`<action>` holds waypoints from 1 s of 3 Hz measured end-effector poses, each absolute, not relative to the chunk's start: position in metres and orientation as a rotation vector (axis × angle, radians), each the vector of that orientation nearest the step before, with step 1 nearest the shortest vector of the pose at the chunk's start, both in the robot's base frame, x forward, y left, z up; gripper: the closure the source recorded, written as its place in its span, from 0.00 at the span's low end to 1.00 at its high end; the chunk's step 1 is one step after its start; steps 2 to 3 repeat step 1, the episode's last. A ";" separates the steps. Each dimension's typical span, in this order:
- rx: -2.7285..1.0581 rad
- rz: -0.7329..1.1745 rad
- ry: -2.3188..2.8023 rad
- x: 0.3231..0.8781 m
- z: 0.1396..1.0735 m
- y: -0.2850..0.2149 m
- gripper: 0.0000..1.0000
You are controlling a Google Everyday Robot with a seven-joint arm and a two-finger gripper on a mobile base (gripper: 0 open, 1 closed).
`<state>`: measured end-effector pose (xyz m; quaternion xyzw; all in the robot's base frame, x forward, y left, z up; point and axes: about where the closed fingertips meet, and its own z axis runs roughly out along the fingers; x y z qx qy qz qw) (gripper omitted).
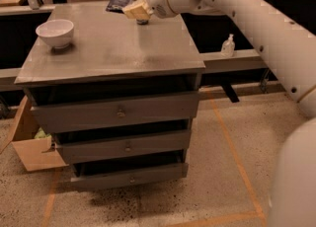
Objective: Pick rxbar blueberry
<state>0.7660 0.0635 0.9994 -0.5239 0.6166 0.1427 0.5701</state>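
Jaws on our gripper (134, 11) sit right at the dark snack bar (117, 3); whether they grip it we cannot tell. Reach looks done, we judge; whether a sure hold and the lift are too stays unclear.

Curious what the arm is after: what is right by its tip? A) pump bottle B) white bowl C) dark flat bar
C: the gripper, up above the table, is beside the dark rxbar blueberry; the white bowl sits far left.
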 end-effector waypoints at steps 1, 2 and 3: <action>-1.245 0.308 1.420 0.756 1.012 0.060 1.00; -1.245 0.308 1.420 0.756 1.012 0.060 1.00; -1.245 0.308 1.420 0.756 1.012 0.060 1.00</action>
